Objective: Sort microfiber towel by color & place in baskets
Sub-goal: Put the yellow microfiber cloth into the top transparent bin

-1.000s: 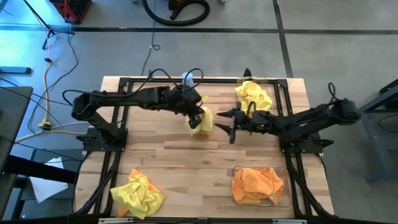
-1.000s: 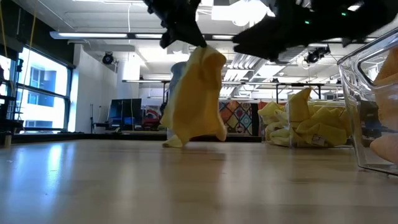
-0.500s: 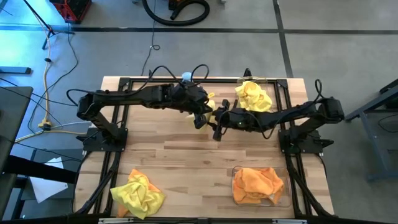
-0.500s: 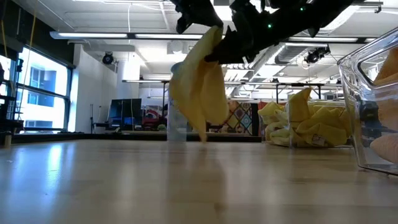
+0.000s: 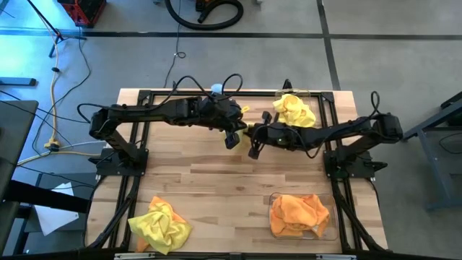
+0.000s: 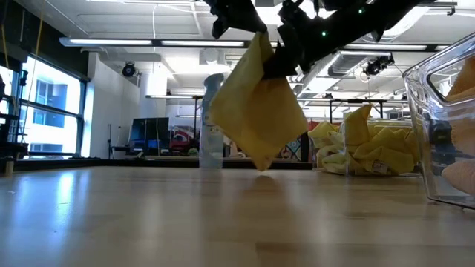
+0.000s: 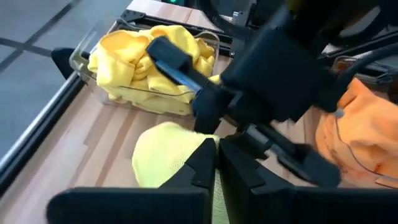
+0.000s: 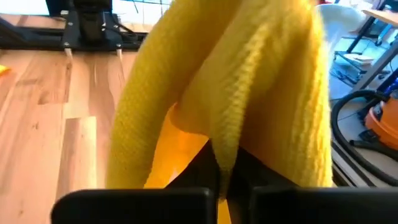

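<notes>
On a pale wood-plank table (image 5: 216, 184) ringed by a black metal frame (image 5: 133, 155), a bunched yellow towel (image 5: 160, 224) lies at the near left corner. Beyond the table's left edge, a yellow cable (image 5: 54, 108) trails across the grey concrete floor (image 5: 404, 65). The left gripper (image 5: 232, 137) reaches to the table's middle, its fingers (image 7: 208, 163) pressed together on a hanging yellow cloth (image 6: 256, 107), held clear of the wood in the low view. A clear water bottle (image 6: 211, 122) stands behind it near the far edge. The right gripper (image 5: 254, 141) meets it just beside, fingers pinching the same cloth (image 8: 230, 93); how much fabric each side holds is hard to judge from above. At the far right, a clear basket (image 5: 312, 95) holds yellow towels (image 5: 294, 112). At the near right, a second clear basket (image 5: 333, 232) holds orange towels (image 5: 297, 213). The low view shows a room with ceiling strip lights (image 6: 148, 42) and windows (image 6: 37, 104) on the left.
</notes>
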Available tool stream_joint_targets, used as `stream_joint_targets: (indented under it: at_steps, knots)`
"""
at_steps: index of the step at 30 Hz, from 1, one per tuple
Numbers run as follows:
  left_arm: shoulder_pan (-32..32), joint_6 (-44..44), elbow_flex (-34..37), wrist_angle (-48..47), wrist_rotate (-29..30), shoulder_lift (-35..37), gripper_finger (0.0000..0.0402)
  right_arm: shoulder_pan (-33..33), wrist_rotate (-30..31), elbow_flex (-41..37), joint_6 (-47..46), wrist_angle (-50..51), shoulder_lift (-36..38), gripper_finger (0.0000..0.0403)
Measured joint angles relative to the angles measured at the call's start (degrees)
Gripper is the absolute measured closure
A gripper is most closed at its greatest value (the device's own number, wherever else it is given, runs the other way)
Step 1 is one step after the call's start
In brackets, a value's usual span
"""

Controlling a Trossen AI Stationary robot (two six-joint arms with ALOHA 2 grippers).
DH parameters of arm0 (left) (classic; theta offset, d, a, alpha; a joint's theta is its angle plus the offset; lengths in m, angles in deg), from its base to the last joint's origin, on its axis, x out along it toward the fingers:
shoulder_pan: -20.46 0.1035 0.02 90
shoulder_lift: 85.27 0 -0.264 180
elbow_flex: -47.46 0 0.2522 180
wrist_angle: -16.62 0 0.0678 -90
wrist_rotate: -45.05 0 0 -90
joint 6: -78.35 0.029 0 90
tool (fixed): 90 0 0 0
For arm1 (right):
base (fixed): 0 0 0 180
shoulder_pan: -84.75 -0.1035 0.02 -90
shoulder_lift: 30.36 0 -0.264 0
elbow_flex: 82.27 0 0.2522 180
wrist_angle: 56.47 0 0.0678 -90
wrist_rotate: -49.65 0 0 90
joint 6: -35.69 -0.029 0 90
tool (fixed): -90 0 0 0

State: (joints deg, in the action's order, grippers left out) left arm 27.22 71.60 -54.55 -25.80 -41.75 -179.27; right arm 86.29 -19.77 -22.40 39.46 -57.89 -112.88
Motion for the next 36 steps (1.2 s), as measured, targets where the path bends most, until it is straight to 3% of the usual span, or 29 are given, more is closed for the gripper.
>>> stream_joint_targets:
  at_steps: [5,11,16,30,33,36]
  knots:
    - [0.0,1.7,0.0,0.34,0.49,0.0,0.0356,-0.02,1.01,0.0,-1.0,4.69,3.7,0.04]
    - [-0.07,2.51,0.02,-3.06,0.69,0.61,0.0307,-0.02,6.62,0.0,-2.5,10.14,9.12,0.0401]
    - [-0.92,0.45,3.78,-3.07,1.53,4.9,0.0295,-0.02,13.2,-0.04,-3.91,18.46,16.44,0.0401]
    - [-5.42,-9.51,40.7,14.11,12.82,30.2,0.0298,-0.02,29.47,-0.07,-3.84,30.52,42.92,0.0402]
    - [-5.36,-11.95,47.4,16.53,16.03,35.29,0.0298,-0.02,34.55,-0.07,-6.92,34.98,45.64,0.0402]
    - [-5.27,-13.31,52.34,18.94,19.17,39.43,0.0298,0.23,35.09,-0.07,-12.17,40.04,45.86,0.0403]
